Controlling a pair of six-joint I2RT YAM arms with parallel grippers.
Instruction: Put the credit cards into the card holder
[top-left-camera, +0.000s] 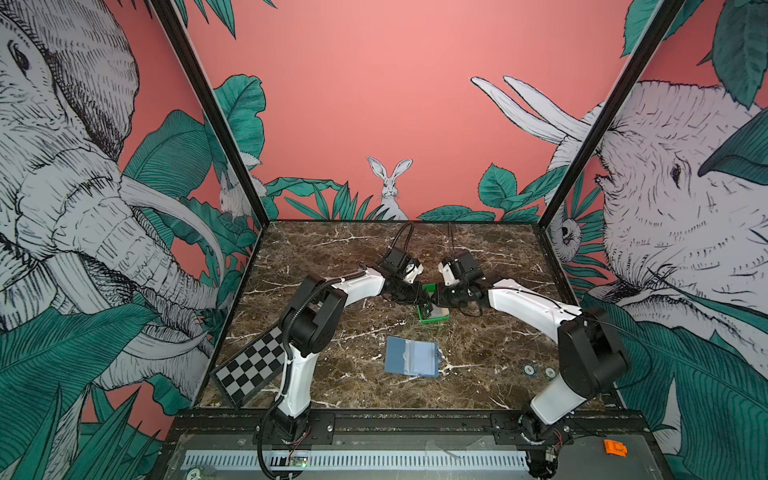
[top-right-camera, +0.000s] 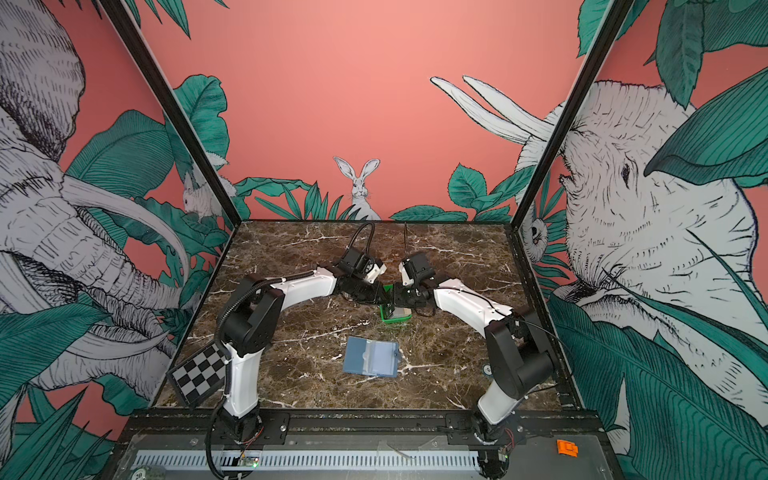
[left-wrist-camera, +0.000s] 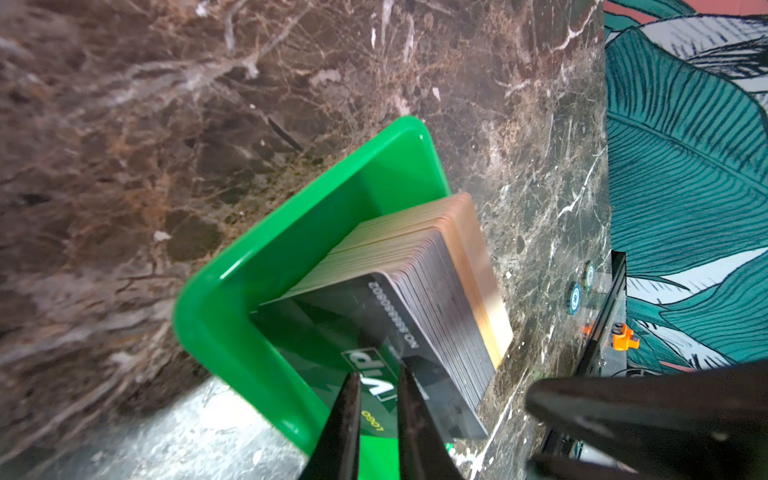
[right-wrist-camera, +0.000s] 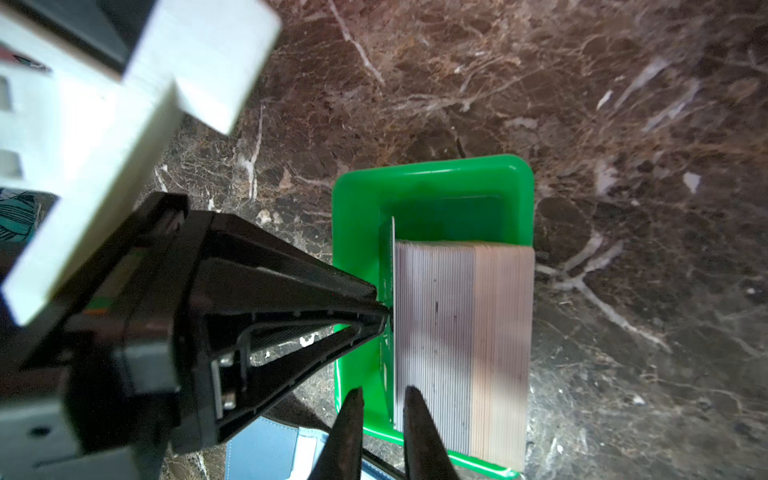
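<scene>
A thick stack of credit cards (top-left-camera: 439, 311) (right-wrist-camera: 457, 332) stands on edge in a small green tray (top-left-camera: 434, 320) (right-wrist-camera: 432, 170) at mid-table. The front card (right-wrist-camera: 390, 257) (left-wrist-camera: 332, 332), dark with white "VIP" lettering, leans a little off the stack. My left gripper (left-wrist-camera: 379, 372) (right-wrist-camera: 384, 316) is part open, its tips against that card's face. My right gripper (right-wrist-camera: 382, 390) is closing on the near end of the same card, one finger on each side of it. The slate-blue card holder (top-left-camera: 411, 356) (top-right-camera: 370, 356) lies open and flat on the table, nearer than the tray.
A checkerboard panel (top-left-camera: 253, 365) leans at the table's front left. Two round tokens (top-left-camera: 528, 370) lie near the right arm's base. An orange clip (top-left-camera: 615, 448) sits on the front rail. Both arms meet over the tray, close together.
</scene>
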